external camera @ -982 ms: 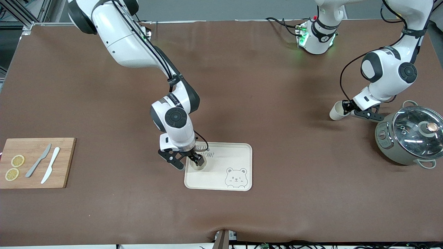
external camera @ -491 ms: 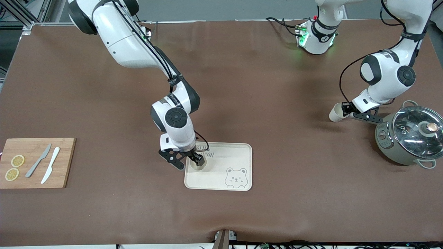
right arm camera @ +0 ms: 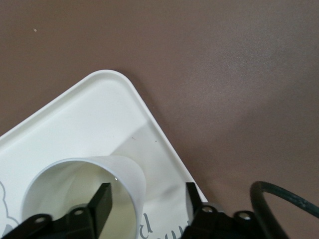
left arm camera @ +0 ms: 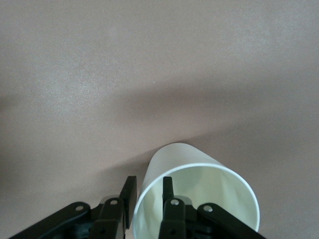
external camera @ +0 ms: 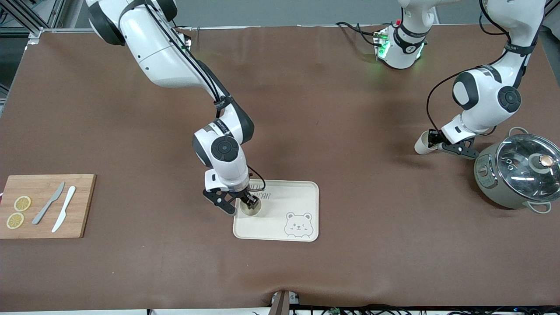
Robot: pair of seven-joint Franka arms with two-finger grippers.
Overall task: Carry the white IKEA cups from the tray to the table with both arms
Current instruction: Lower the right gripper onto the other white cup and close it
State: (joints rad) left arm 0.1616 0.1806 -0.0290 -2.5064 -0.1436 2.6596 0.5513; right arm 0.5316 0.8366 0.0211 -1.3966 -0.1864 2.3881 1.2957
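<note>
Right gripper [external camera: 248, 202], lower centre of the front view: fingers released, one finger inside the rim of the first white cup [external camera: 250, 208] and one outside it, with a gap to the wall. That cup stands upright on the bear tray [external camera: 302, 195], at the tray's end toward the right arm. The tray carries a bear drawing [external camera: 298, 224] and a line of lettering [external camera: 261, 196] partly covered by the gripper; it cannot be read.

Left gripper [external camera: 434, 139], right of the front view: fingers opening at the rim of the second white cup [external camera: 422, 143], one finger inside and one outside. The cup stands upright on bare table beside the lidded pot [external camera: 518, 172].

Against the earlier frames, the left gripper and its cup have barely moved; the right gripper has lowered slightly.
</note>
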